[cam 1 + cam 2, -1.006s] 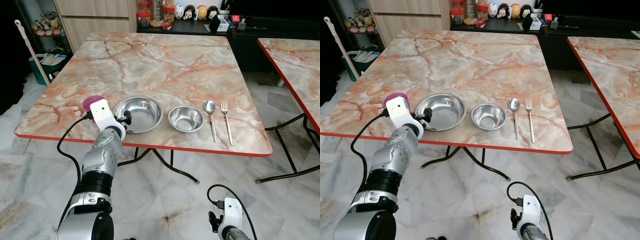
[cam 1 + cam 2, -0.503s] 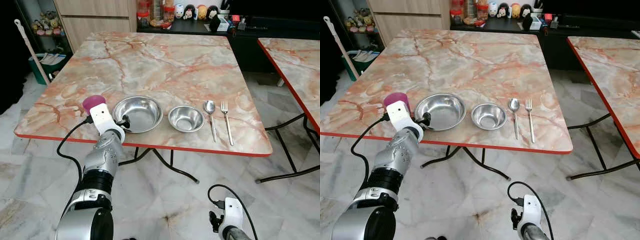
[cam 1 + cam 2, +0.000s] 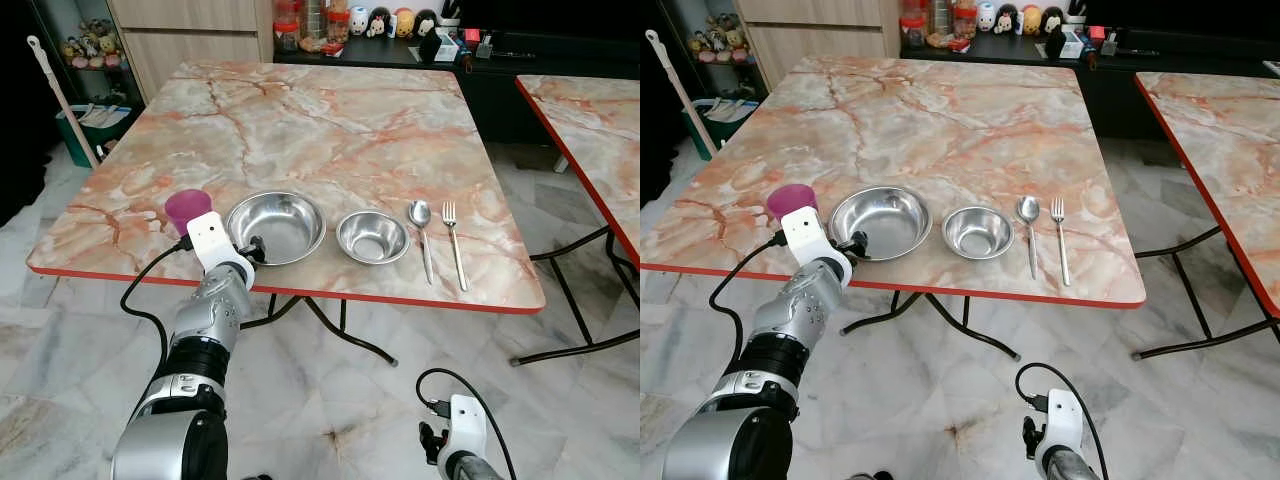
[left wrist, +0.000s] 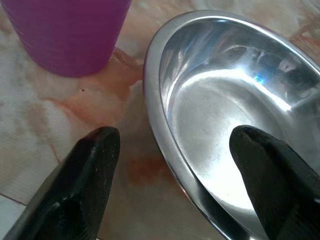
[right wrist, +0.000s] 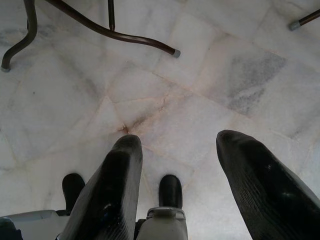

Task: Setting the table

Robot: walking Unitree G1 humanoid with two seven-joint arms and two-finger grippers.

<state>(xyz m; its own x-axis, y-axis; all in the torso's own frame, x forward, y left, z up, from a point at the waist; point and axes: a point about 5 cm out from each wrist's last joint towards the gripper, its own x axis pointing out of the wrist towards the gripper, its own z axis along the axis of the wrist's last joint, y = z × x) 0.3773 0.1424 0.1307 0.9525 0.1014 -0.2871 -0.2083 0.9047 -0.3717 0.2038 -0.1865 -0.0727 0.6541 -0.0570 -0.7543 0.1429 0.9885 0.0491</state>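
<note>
A purple cup [image 3: 186,208] stands near the table's front left corner. To its right lie a large steel bowl [image 3: 277,226], a small steel bowl [image 3: 372,237], a spoon [image 3: 421,236] and a fork [image 3: 453,240] in a row. My left gripper [image 3: 253,249] is open at the large bowl's near left rim. In the left wrist view one finger [image 4: 92,165] is outside the large bowl [image 4: 225,125] and the other over its inside, with the cup [image 4: 70,35] beside them. My right gripper [image 5: 175,150] hangs open over the floor.
The marble table [image 3: 330,120] has a red front edge [image 3: 400,302] close to my left forearm. A second table [image 3: 590,130] stands at the right. A dark counter with jars and figurines [image 3: 380,25] runs along the back. Table legs [image 5: 100,30] cross the tiled floor.
My left wrist has drawn back and down toward the table's front edge, uncovering more of the purple cup. The bowls, spoon and fork have not moved.
</note>
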